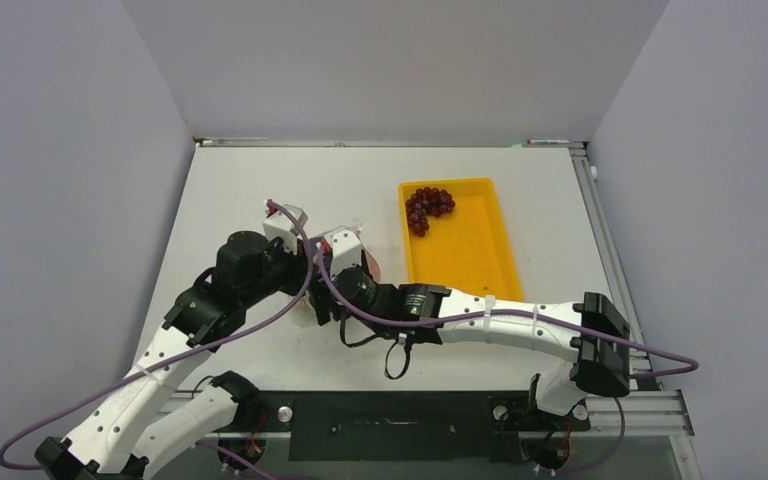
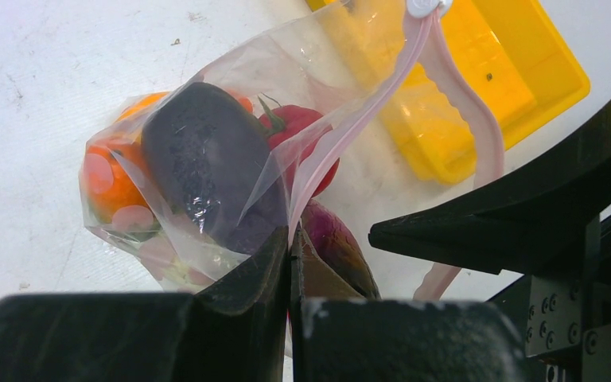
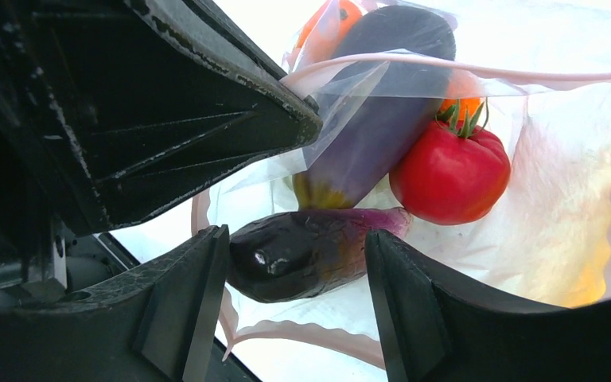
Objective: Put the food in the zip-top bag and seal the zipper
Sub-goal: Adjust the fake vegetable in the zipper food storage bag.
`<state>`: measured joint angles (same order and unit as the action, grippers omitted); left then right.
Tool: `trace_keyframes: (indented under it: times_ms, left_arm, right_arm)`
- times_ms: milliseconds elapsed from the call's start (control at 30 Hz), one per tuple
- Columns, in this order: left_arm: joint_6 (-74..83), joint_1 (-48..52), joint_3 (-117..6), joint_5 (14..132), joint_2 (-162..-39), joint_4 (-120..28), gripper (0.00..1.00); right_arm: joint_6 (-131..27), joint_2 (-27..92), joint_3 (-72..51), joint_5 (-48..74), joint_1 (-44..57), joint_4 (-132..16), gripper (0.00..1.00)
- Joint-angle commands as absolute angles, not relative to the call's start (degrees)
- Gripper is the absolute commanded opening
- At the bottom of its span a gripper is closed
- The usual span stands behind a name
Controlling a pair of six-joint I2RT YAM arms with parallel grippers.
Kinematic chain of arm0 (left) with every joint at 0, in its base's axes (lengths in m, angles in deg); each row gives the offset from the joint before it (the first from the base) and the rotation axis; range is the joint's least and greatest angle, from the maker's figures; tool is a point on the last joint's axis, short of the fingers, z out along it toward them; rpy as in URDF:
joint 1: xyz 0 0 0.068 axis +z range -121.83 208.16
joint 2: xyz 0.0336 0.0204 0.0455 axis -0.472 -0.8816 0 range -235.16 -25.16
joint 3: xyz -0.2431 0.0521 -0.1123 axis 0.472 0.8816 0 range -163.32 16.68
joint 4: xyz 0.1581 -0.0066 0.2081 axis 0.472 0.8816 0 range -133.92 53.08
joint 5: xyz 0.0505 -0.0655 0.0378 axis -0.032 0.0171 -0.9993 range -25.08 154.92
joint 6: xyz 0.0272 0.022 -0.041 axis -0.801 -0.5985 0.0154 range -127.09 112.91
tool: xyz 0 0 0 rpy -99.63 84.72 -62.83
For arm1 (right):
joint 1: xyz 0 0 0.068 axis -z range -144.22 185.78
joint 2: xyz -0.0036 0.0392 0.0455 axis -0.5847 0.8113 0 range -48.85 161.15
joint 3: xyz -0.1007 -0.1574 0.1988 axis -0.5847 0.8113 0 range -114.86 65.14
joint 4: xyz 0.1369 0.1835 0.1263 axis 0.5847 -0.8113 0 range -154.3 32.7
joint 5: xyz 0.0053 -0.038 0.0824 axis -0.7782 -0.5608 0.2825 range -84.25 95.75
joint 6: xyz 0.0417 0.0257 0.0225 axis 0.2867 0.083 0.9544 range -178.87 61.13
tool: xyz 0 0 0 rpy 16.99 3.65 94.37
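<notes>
The clear zip-top bag (image 2: 231, 72) lies on the table with its mouth held up. My left gripper (image 2: 290, 247) is shut on its pink zipper (image 2: 350, 119) edge. Inside lie a dark eggplant (image 2: 199, 151), a red tomato (image 2: 298, 123) and orange pieces (image 2: 107, 179). My right gripper (image 3: 298, 270) stands open at the bag's mouth. A second eggplant (image 3: 302, 251) lies just past its fingertips, inside the mouth on the lower wall. A dark red grape bunch (image 1: 428, 207) sits in the tray's far corner.
The yellow tray (image 1: 480, 260) stands right of the bag, close to the right arm. Both wrists crowd together over the bag at the table's middle left. Grey walls enclose the table on three sides.
</notes>
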<state>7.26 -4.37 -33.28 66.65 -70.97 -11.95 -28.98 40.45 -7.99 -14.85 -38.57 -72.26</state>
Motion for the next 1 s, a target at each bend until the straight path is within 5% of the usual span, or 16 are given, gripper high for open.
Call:
trace_keyframes:
  times_ms: [0, 967]
  left_arm:
    - [6.9, -4.6, -34.6, 66.3, -70.2, -12.4, 0.00]
    - [6.8, -4.8, -34.6, 65.4, -71.1, -12.1, 0.00]
  right_arm:
    - [-28.7, 41.7, -10.4, -16.9, -39.3, -71.4, 0.63]
    - [-28.7, 30.8, -3.2, -22.0, -40.6, -76.3, 0.57]
